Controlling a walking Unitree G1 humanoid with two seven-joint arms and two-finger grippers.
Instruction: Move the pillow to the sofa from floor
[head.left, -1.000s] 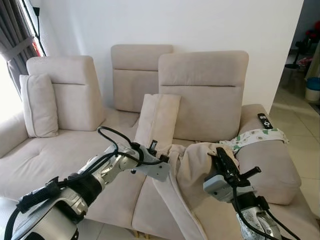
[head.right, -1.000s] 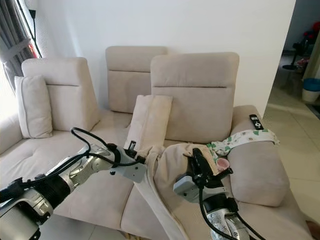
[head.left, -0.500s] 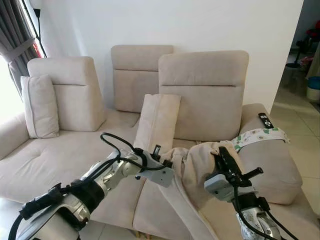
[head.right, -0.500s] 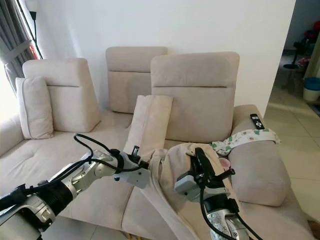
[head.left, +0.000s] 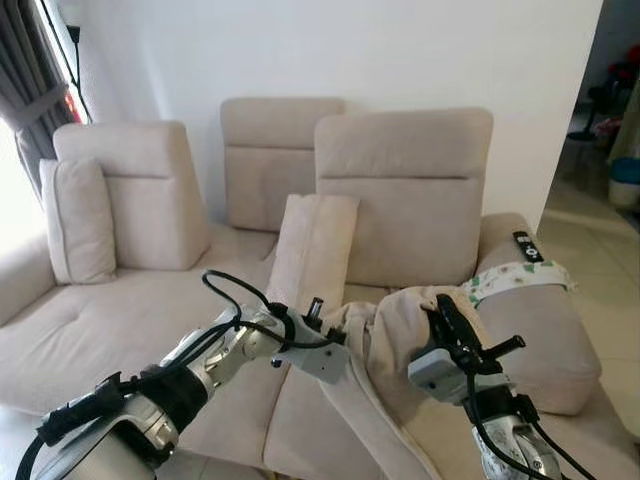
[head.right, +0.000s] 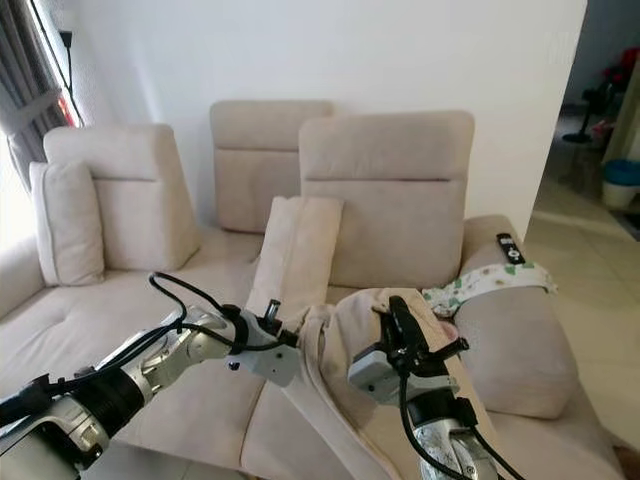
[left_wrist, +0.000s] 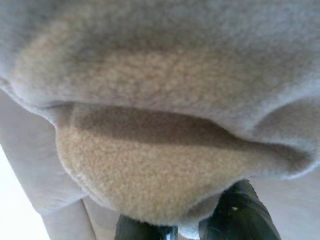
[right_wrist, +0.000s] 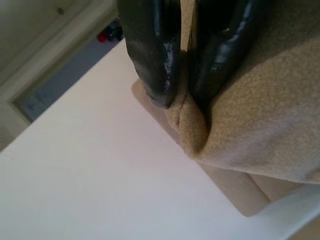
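White wall stands behind a big cream sofa (head.left: 120, 330) with three tall backs. The robot holds a soft tan pillow (head.left: 395, 335) up in the air, over the front edge of the sofa seat, near the right end. The left gripper (head.left: 335, 335) has the pillow's left side, and its fingers (left_wrist: 240, 215) sit on each side of the fuzzy cloth, so it seems to be pinching it. The right gripper (head.left: 445, 325) pinches a fold of the pillow, with its two black fingers (right_wrist: 150, 55) pressed together on the cloth.

I think the step now is to carry the pillow over the seat and set it down. To do it well, both grippers should move forward at the same pace and keep their hold until the pillow rests on the seat.

Another cushion (head.left: 312, 245) leans on the middle back. A spotted cloth (head.left: 515, 277) and a remote (head.left: 528, 246) lie on the right arm of the sofa. The seat between the cushion and the right arm has open room, and the left side has more.
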